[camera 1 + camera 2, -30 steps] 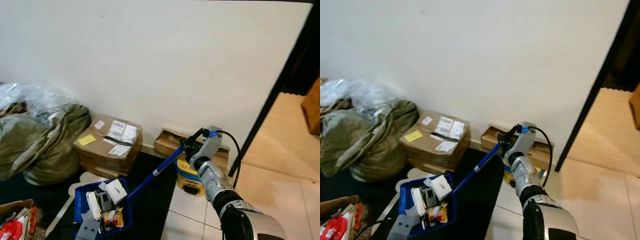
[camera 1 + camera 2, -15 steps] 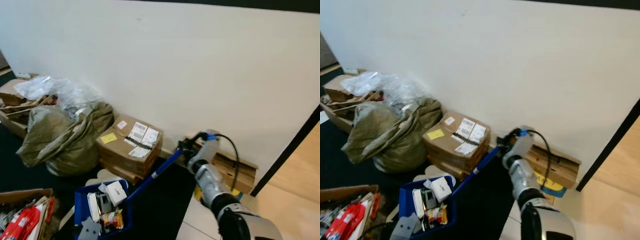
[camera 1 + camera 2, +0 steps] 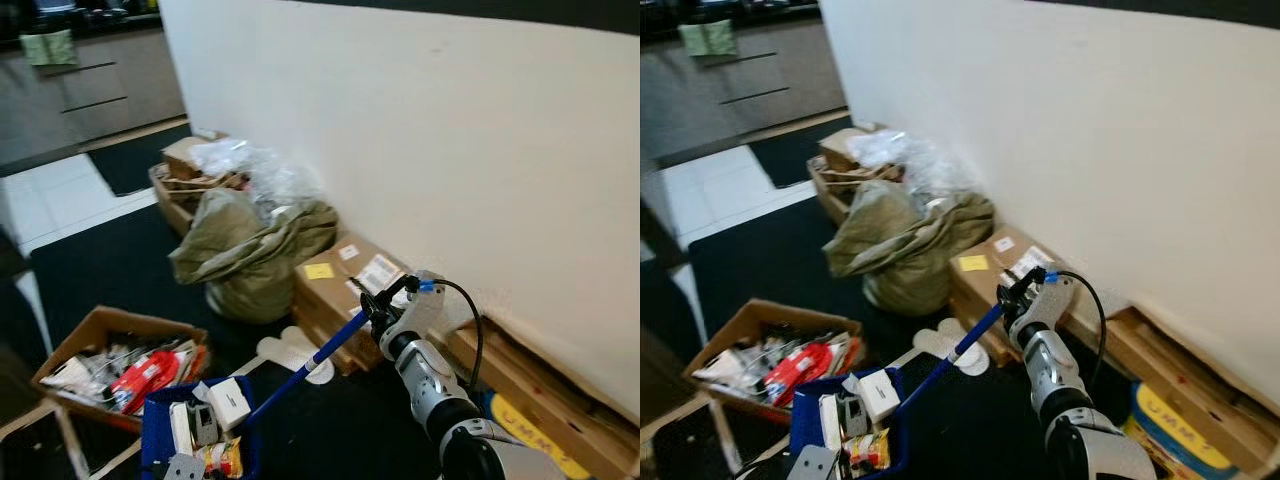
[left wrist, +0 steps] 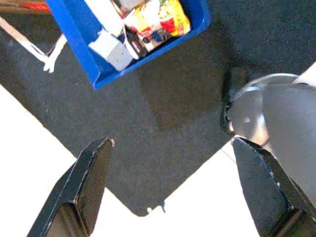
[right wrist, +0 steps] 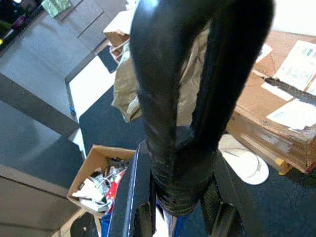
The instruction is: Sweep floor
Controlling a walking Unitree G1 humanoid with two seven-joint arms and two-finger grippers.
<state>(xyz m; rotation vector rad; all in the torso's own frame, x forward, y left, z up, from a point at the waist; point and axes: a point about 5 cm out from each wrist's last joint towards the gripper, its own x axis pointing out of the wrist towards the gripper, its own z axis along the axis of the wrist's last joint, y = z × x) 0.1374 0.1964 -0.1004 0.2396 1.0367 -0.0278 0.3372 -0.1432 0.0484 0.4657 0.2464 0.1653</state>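
the blue bin (image 3: 160, 440) on the dark mat holds small boxes and packets. the right gripper (image 3: 375, 305) is closed around the blue handle (image 3: 300, 365), probably a dustpan's. the left gripper (image 4: 168, 182) hangs wide open, holding nothing.

Blue bin (image 3: 160, 430) lies before the sack (image 3: 250, 255), open box (image 3: 105, 345) left.

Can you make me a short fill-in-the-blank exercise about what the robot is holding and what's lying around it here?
1. The right gripper is shut on the black grip of a long ____ handle.
2. That handle runs down to a blue bin filled with ____.
3. The left gripper hangs ____ over dark carpet.
4. An olive-green sack leans against a ____ box by the wall.

Missing words: blue; rubbish; open; cardboard
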